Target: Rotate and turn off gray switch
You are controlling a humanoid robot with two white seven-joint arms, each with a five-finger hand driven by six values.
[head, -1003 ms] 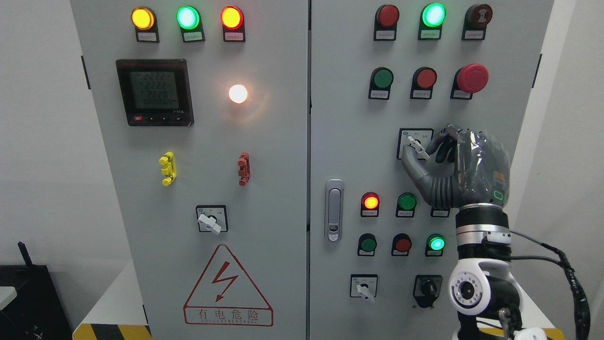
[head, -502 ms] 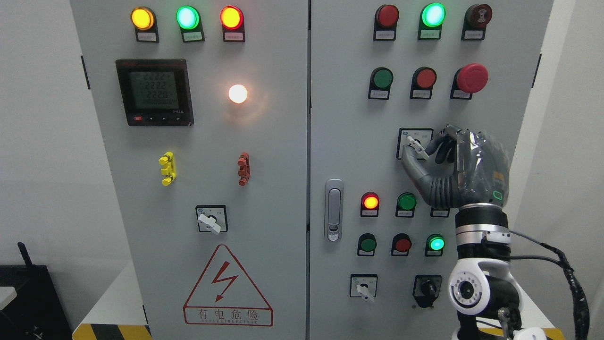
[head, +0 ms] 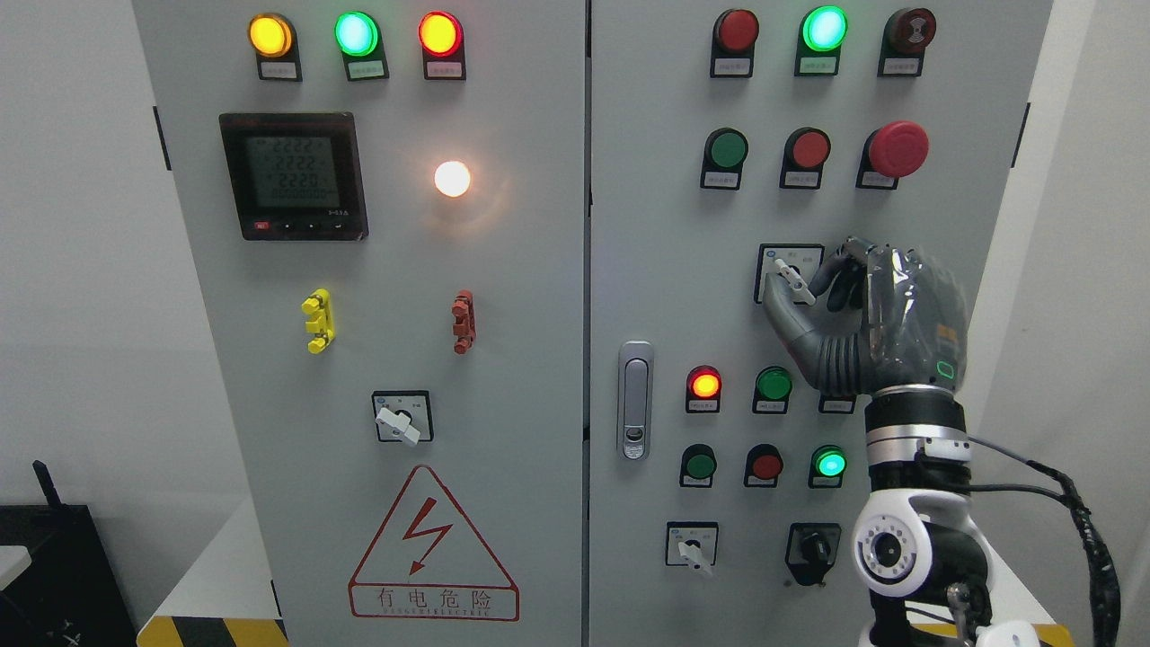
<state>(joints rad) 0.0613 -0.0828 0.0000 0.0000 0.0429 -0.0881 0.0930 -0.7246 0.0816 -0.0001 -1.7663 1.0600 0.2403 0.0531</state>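
Honestly not much has changed over the last second: the panel lights look the same, and the right hand (head: 876,328) has barely budged, maybe drifted a hair to the left, so I'd say the twist hasn't really started yet. Going left to right: the left door has the meter screen (head: 293,175), a lit white lamp (head: 452,178) and a small white-handled switch (head: 401,419) low down, none of it near the action. Then comes the door latch (head: 636,400) by the middle seam. The gray switch (head: 792,279) sits on the right door, mid-height, its little lever tilted up to the left. The hand's fingers (head: 840,270) are curled narrow around that lever, thumb underneath and the others closing from the right, so it looks like a pinch on the switch, though I can't swear every pad is touching. Room to move: there's bare panel to the left of the switch, but the red mushroom button (head: 897,148) is above and the small buttons (head: 773,385) sit just under the palm, so turning the wrist could bump those. Left hand isn't visible.
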